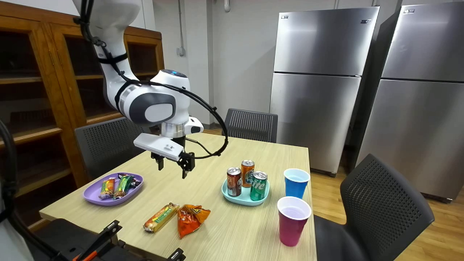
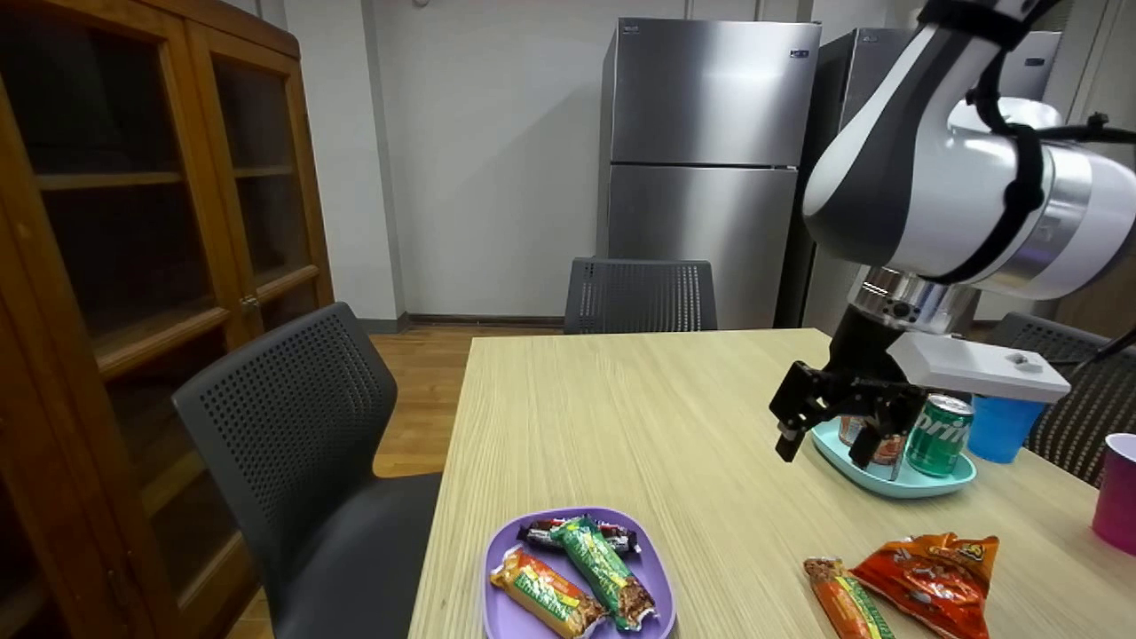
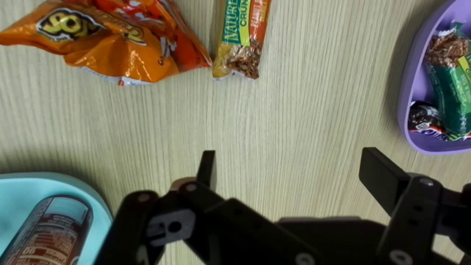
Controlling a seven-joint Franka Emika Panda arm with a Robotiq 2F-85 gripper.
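Note:
With its jaws spread wide, my gripper (image 3: pixel 289 156) hangs over the wooden table, and bare tabletop shows between its fingers. It touches nothing. Ahead of it in the wrist view lie a granola bar (image 3: pixel 243 36) and a crumpled orange snack bag (image 3: pixel 121 40), almost touching. At the right edge is a purple plate (image 3: pixel 404 99) with wrapped bars in it, partly cut off. A teal plate (image 1: pixel 243 200) carries a brown can (image 1: pixel 233 183), an orange can (image 1: pixel 247 174) and a green can (image 1: pixel 258 186), all upright. In an exterior view the gripper (image 2: pixel 824 456) partly covers those cans.
A blue cup (image 1: pixel 295 188) and a magenta cup (image 1: pixel 294 232) stand near the table's edge beside the teal plate. Dark chairs surround the table (image 2: pixel 621 399), including a mesh chair (image 2: pixel 639 295). A wooden cabinet (image 1: pixel 58 90) and steel refrigerators (image 1: pixel 315 108) stand behind.

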